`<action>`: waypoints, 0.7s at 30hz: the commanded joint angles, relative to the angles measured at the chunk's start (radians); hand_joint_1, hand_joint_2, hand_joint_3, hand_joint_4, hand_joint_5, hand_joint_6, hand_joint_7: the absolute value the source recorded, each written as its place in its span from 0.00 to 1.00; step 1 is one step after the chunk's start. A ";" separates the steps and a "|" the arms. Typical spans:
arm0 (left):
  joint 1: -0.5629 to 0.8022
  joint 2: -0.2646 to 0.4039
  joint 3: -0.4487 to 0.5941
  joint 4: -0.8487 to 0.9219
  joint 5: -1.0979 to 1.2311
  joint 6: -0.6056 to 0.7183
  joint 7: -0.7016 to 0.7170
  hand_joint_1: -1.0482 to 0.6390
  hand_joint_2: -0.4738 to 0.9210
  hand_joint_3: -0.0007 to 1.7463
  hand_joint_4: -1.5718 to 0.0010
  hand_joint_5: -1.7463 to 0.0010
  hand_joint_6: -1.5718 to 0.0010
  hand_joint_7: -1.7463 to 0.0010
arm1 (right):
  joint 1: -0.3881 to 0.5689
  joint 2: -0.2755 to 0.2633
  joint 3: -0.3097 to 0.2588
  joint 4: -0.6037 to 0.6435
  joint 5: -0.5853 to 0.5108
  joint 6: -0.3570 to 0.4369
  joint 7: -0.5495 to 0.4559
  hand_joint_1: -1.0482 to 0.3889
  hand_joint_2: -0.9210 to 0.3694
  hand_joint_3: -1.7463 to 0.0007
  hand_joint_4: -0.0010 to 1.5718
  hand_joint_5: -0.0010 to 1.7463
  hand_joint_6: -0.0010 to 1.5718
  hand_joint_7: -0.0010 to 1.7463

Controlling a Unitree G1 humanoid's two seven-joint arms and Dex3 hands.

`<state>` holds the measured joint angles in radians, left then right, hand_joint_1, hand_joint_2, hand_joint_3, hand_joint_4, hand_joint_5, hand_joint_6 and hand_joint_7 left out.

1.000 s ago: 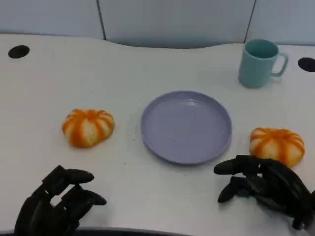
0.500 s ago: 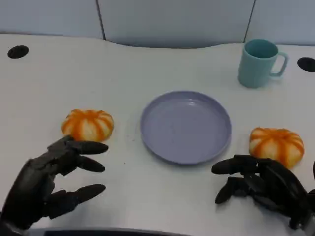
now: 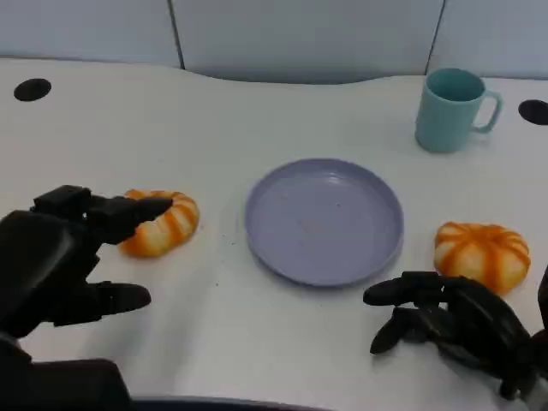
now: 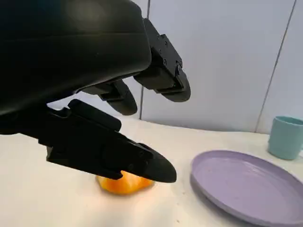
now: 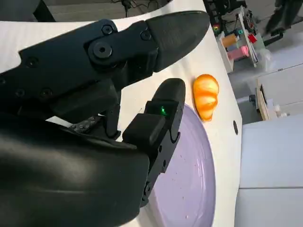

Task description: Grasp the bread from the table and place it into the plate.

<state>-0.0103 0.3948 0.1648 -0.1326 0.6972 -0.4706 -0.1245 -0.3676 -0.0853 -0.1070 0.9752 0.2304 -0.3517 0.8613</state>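
Head view, table: the white table (image 3: 282, 120) filled the frame, a grey panelled wall behind it and a dark round hole near each far corner
Plate: the lavender plate (image 3: 324, 219) lay flat at the middle of the table with nothing in it; the left wrist view showed it (image 4: 248, 187) beside the left bun, and the right wrist view showed it (image 5: 187, 182) past the right hand's fingers
Left hand: the left hand (image 3: 60, 261) was raised over the near left of the table, fingers spread and holding nothing, one fingertip reaching over the near edge of the left bun; in the left wrist view the hand (image 4: 120, 118) hung above that bun, whether it touched could not be told
Right hand: the right hand (image 3: 454, 330) sat low at the near right, fingers loosely curled but apart, gripping nothing, just in front of the right bun
Left bun: the orange-and-white striped bread bun (image 3: 163, 224) rested on the table left of the plate, clear of its rim
Right bun: a second striped bun (image 3: 481, 253) rested on the table right of the plate
Mug: a teal mug (image 3: 452, 110) stood upright at the far right, handle pointing right
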 commanded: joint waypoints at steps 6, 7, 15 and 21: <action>-0.202 0.118 -0.145 0.061 0.222 0.220 -0.049 0.13 1.00 0.02 0.87 0.92 0.82 1.00 | 0.024 -0.009 0.011 0.024 -0.025 -0.023 -0.006 0.42 0.00 0.94 0.47 0.57 0.58 0.19; -0.215 0.123 -0.160 0.067 0.228 0.239 -0.057 0.13 1.00 0.02 0.88 0.93 0.83 1.00 | 0.023 -0.009 0.010 0.027 -0.022 -0.021 -0.003 0.43 0.00 0.94 0.47 0.57 0.58 0.19; -0.413 0.130 -0.303 0.314 0.243 0.336 -0.058 0.13 1.00 0.03 0.91 0.96 0.87 1.00 | 0.026 -0.011 0.013 0.023 -0.026 -0.033 -0.006 0.43 0.00 0.94 0.47 0.57 0.58 0.19; -0.548 0.112 -0.397 0.515 0.233 0.376 -0.041 0.13 1.00 0.03 0.92 0.97 0.88 1.00 | 0.025 -0.011 0.008 0.029 -0.022 -0.031 0.001 0.44 0.00 0.94 0.47 0.57 0.57 0.19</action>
<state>-0.5115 0.5019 -0.2030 0.3203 0.9347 -0.1105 -0.1755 -0.3652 -0.0862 -0.0992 0.9902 0.2147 -0.3999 0.8645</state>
